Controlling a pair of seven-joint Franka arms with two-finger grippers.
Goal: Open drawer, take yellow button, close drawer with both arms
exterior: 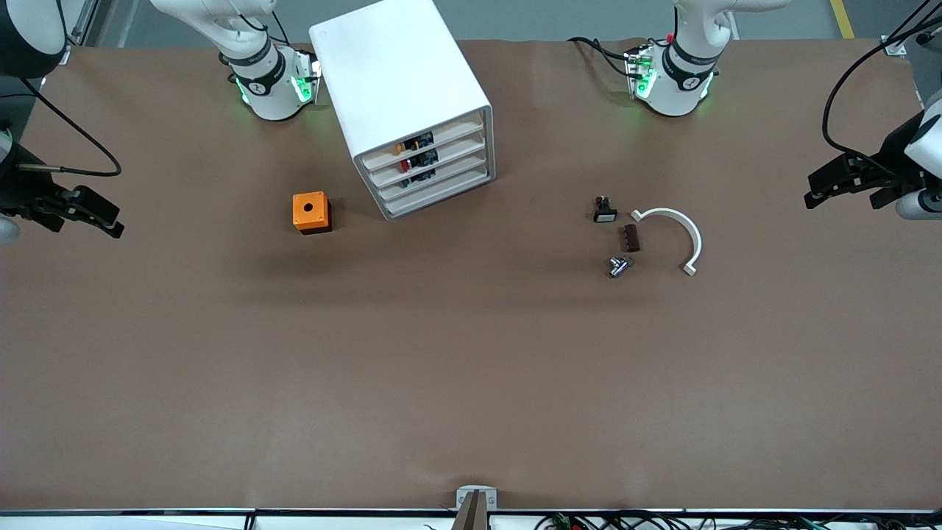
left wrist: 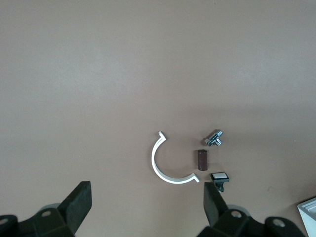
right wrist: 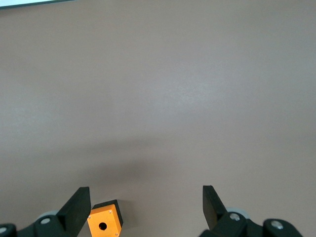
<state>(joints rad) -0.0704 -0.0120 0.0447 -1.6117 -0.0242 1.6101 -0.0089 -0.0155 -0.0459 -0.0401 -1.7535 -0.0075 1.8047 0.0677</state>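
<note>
Drawer [exterior: 425,145] closed. Left gripper [exterior: 843,182], right gripper [exterior: 85,211] at table ends, jaws spread, empty. No legible writing.

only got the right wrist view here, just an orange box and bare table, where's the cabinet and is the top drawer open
Observer: The cabinet stands beside the orange box, toward the left arm's end. Its top drawer is shut.
Operator: where's the left gripper
Observer: The left gripper hangs open at its end of the table; the right gripper is open too.
Operator: anything loose near it
Observer: A white curved clip, a small brown block and a metal part.
</note>
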